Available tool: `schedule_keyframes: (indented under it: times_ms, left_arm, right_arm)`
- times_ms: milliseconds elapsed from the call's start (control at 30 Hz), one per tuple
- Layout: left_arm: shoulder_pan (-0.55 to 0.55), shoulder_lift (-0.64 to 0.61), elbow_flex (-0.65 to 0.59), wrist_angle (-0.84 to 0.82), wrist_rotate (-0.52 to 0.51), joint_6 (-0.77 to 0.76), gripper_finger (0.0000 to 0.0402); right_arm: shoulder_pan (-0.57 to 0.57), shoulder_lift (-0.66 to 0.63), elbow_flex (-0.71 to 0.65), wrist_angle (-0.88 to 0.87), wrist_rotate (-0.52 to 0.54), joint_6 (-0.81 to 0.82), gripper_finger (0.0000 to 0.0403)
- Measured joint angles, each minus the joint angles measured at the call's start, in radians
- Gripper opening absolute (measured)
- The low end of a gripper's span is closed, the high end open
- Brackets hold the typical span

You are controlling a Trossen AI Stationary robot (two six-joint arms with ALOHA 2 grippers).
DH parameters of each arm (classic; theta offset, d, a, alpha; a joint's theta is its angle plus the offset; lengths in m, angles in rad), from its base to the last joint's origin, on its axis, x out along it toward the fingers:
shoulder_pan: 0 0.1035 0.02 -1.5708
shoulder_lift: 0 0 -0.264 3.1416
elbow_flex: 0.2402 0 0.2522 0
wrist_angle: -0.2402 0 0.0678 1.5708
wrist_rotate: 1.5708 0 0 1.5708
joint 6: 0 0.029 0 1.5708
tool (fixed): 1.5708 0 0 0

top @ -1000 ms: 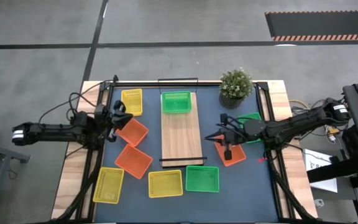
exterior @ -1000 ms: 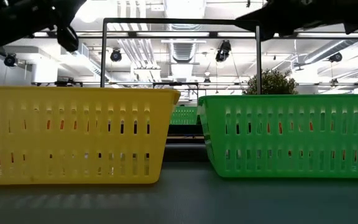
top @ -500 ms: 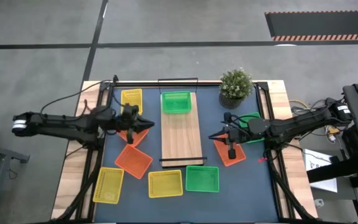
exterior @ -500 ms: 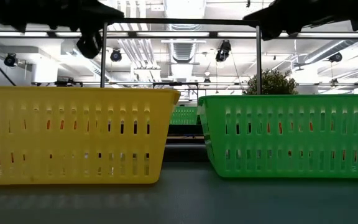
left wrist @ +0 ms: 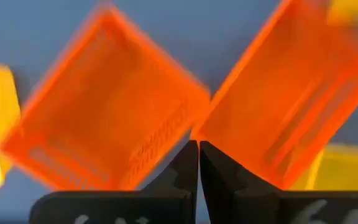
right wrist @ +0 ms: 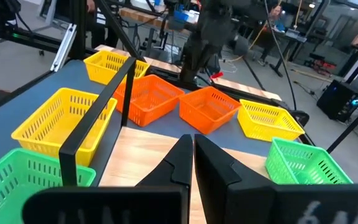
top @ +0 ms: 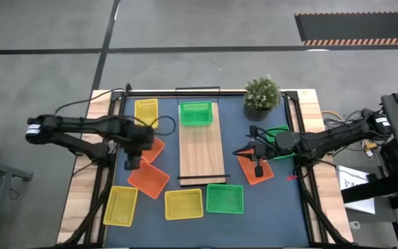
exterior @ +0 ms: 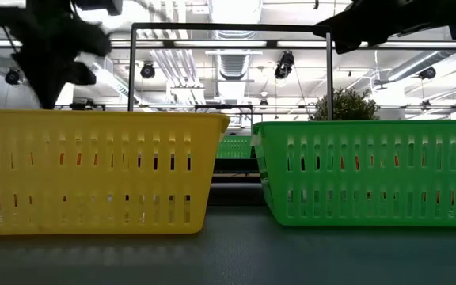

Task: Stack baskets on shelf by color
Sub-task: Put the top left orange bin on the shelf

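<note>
Grey concrete floor surrounds my table [top: 206, 221], whose dark mat carries the shelf [top: 202, 152] down its middle, with a potted plant [top: 262, 97] at the far right corner.

Progress is slight, as I judge it. One green basket [top: 196, 114] sits on the far end of the shelf, and the rest of the board is bare wood. Everything else is on the mat. On my left side lie a yellow basket [top: 146, 113] at the far end, two orange baskets, one [top: 152, 149] partly under my left arm and another [top: 148, 178] nearer the front, and a yellow one [top: 119, 205] at the front left corner. Along the front edge sit a third yellow basket [top: 184, 204] and a green one [top: 224, 198] side by side. To the right of the shelf lie an orange basket [top: 256, 170] and a green one [top: 279, 133] mostly hidden by my right arm.

My left gripper [left wrist: 198, 163] hangs above the gap between the two orange baskets on the left, fingers pressed together and holding nothing. My right gripper [right wrist: 192, 157] hovers over the orange basket right of the shelf, pointed across the board, fingers likewise closed and empty.

So I reckon eight baskets remain to be moved: two greens to join the first, and the orange and yellow stacks not yet begun. Neither gripper has a basket in hand.
</note>
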Motion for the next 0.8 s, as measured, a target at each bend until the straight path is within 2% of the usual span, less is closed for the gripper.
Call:
schedule_keyframes:
  times_ms: [167,433,800]
  left_arm:
    - [0.000,0.090,-0.002,-0.097,0.000,0.083,0.0000]
    - [0.000,0.122,-0.005,-0.097,-0.014,0.214,0.0010]
    - [0.000,0.123,-0.037,-0.095,-0.154,0.345,0.0124]
  right_arm:
    - [0.000,-0.001,0.000,-0.025,0.000,0.001,0.0009]
    - [0.000,-0.002,0.000,-0.031,0.000,-0.006,0.0009]
    - [0.000,-0.006,0.000,-0.032,0.000,-0.016,0.0009]
